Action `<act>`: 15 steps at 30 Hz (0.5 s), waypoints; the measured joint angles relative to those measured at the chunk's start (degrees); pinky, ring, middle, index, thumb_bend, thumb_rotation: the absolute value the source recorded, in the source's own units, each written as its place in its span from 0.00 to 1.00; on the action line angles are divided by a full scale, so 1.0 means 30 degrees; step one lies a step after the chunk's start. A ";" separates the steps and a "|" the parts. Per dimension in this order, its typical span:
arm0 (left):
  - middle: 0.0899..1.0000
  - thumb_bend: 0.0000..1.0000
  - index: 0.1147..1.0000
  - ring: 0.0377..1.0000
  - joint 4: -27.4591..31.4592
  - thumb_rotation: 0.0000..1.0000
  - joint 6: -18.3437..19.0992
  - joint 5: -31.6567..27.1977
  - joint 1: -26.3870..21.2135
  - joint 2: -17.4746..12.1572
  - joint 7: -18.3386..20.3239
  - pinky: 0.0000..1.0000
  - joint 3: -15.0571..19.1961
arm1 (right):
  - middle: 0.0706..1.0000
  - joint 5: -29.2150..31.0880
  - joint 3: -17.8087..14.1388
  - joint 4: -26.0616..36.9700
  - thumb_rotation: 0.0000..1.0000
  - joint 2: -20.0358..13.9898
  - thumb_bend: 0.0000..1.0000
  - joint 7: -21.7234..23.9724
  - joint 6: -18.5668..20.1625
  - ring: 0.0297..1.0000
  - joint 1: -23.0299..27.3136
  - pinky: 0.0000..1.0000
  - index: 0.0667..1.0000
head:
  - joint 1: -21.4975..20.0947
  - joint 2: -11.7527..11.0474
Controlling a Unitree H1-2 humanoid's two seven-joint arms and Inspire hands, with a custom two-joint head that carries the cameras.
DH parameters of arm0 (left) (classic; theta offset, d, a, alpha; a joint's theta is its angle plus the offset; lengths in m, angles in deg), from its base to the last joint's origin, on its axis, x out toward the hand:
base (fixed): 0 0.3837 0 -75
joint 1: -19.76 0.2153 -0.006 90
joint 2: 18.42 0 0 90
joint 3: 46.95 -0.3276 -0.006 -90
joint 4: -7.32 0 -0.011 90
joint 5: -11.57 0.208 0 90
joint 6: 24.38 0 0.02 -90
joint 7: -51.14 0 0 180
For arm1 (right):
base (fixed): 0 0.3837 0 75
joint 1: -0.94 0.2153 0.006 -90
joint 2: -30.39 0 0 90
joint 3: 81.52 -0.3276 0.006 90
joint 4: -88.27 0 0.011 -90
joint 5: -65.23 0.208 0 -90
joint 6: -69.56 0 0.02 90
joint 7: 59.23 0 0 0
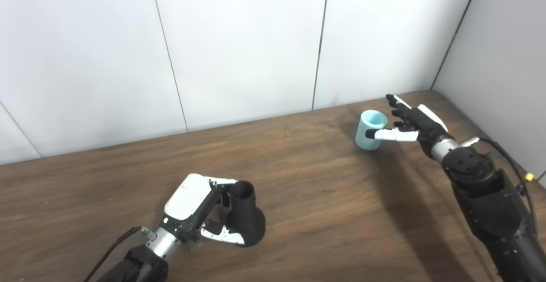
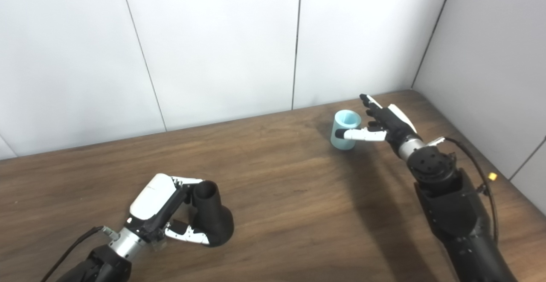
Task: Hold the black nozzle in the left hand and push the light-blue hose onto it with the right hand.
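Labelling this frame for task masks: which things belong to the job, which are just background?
Job items:
- black nozzle, upright on the table, left hand wrapped around it
- light-blue hose, upright, right hand at its side, fingers apart

Just there:
- wooden table
- white wall panels

You have one black flared plastic nozzle (image 1: 246, 218), one short light-blue cylindrical hose piece (image 1: 370, 130), and one brown wooden table (image 1: 324, 196).

No writing, label, brand or number can be read anywhere. Every surface in both views shows plain.
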 measured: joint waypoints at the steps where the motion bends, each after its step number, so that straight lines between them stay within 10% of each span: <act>1: 0.37 0.52 0.45 0.36 0.0014 0.00 0.0000 0.0000 0.0000 -0.0002 0.0010 0.32 0.0000 | 1.00 -0.0005 0.0031 -0.0082 0.31 0.0001 1.00 -0.0037 -0.0043 1.00 0.0076 0.94 1.00 | 0.0000 0.0000; 15: 0.36 0.52 0.45 0.34 0.0051 0.00 0.0000 -0.0093 -0.0005 -0.0029 0.0111 0.32 -0.0016 | 1.00 -0.0199 0.0284 -0.1887 0.18 0.0071 0.93 -0.0873 -0.0363 0.93 0.0526 0.85 1.00 | 0.0088 0.0117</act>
